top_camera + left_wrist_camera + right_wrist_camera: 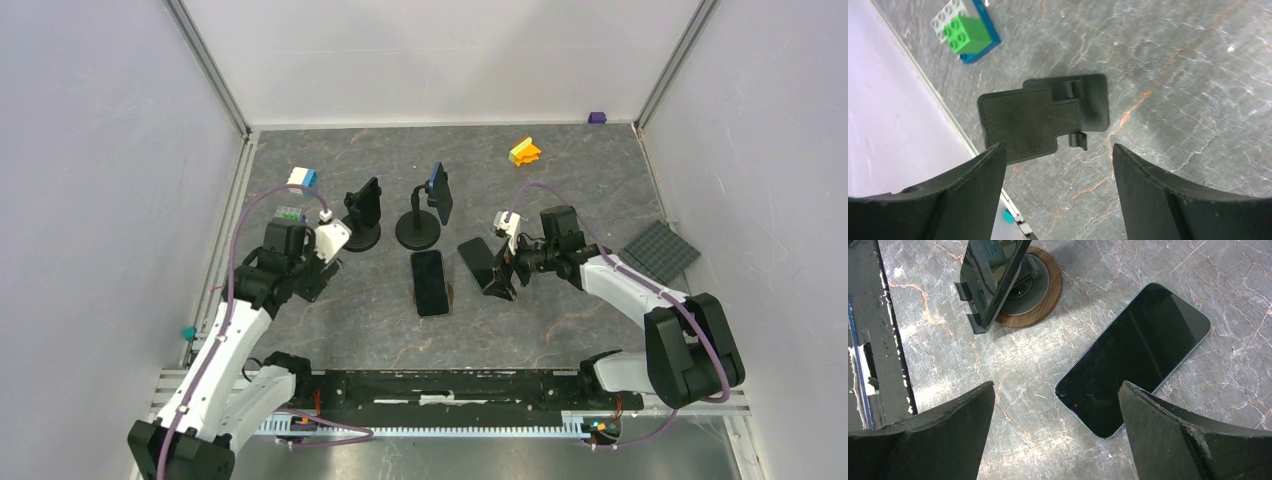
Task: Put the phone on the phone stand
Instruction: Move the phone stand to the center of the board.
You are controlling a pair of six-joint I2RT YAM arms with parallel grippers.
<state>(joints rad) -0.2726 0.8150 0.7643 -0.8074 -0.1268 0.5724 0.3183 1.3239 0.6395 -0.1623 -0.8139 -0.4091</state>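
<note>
A black phone (430, 282) (1133, 357) lies flat, screen up, at the table's middle. Just left of it a black phone stand (478, 262) (993, 280) tilts on a round wooden base (1040, 295). My right gripper (500, 275) (1055, 440) hovers open over the phone's near corner and holds nothing. Another black stand (1043, 117), with two small hooks, rests on the table by the left rail. My left gripper (315, 277) (1058, 200) hangs open just above that stand, apart from it; the top view hides this stand under the arm.
Two more stands (362, 215) (418, 225) rise at the back middle, one carrying a blue phone (440, 192). Green, white and blue bricks (965, 32) lie by the left rail. An orange-yellow block (524, 151), a purple block (597, 117) and a grey baseplate (661, 251) sit to the right.
</note>
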